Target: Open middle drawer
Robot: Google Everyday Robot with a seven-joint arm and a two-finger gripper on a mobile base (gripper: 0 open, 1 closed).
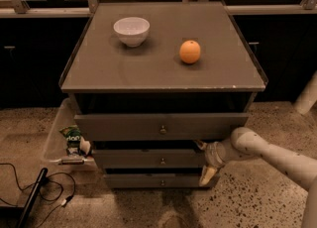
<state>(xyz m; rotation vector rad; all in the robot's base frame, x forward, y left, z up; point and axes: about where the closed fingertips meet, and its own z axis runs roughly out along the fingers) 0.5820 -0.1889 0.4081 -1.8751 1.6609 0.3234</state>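
Note:
The grey cabinet [163, 68] has three drawer fronts. The middle drawer [148, 158] is a flat grey front with a small round knob [162, 161] at its centre. It sits between the taller top front [158, 126] and the narrow bottom front [153, 181]. My gripper [204, 160] is at the right end of the middle drawer front, well to the right of the knob. It is open and empty, with one finger [200, 144] at the front's upper edge and the other finger [207, 175] below it. The white arm [267, 152] reaches in from the right.
A white bowl [131, 29] and an orange [190, 51] rest on the cabinet top. A clear plastic bin [57, 138] holding a snack bag [73, 137] stands left of the cabinet. Cables [34, 187] lie on the speckled floor at lower left.

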